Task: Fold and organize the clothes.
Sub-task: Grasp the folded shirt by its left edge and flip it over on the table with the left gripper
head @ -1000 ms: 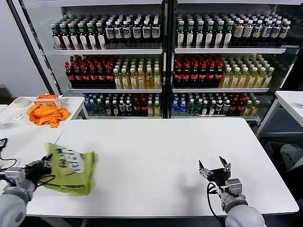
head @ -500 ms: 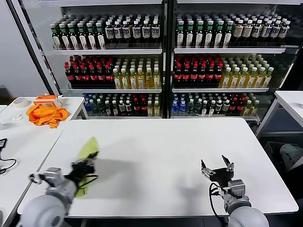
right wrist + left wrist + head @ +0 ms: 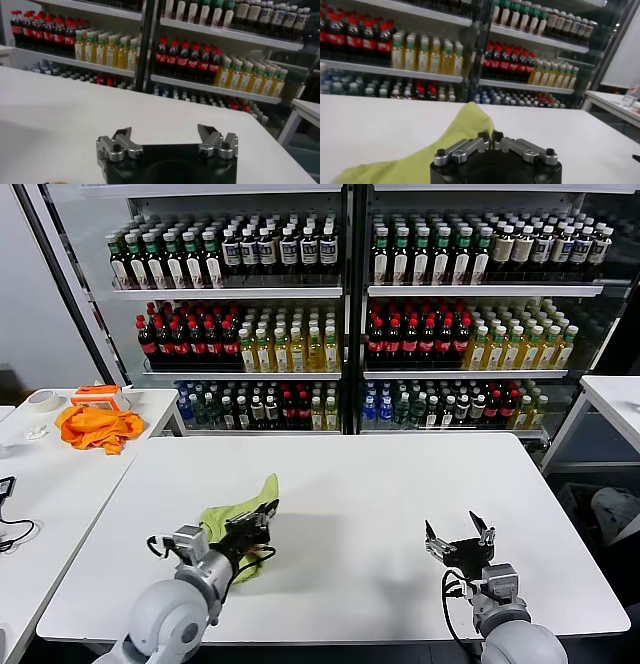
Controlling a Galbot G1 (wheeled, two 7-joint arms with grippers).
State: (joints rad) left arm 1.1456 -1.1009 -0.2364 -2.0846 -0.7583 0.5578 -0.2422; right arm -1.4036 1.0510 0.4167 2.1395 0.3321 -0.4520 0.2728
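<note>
In the head view, a big white table (image 3: 400, 484) is seen in front of tall shelves full of bottles (image 3: 340, 314). The yellow-green T-shirt (image 3: 238, 512) is bunched up on the left part of the table, near the front edge. It is pinched by the left gripper (image 3: 256, 524), whose fingers are closed tight on the cloth. One corner of the shirt is lifted up into a point above the gripper. The right gripper (image 3: 459, 540) is seen at the near right side of the table, well apart from the shirt. Its fingers are spread wide and nothing is held between them. A bright orange cloth (image 3: 98, 427) is seen on a side table (image 3: 60, 474) far to the left, with a roll of tape (image 3: 43, 400) just beside it.

In the left wrist view, the left gripper (image 3: 491, 137) is seen from behind, with its two fingers pressed together. The T-shirt (image 3: 447, 145) is caught between them and hangs off to the left of the gripper over the white table (image 3: 370, 125). The bottle shelves (image 3: 445, 50) are seen behind.

In the right wrist view, the right gripper (image 3: 167, 137) is seen with its fingers held far apart. Only bare white table (image 3: 60, 110) is seen between them, with the bottle shelves past it. The shirt is not seen here.
</note>
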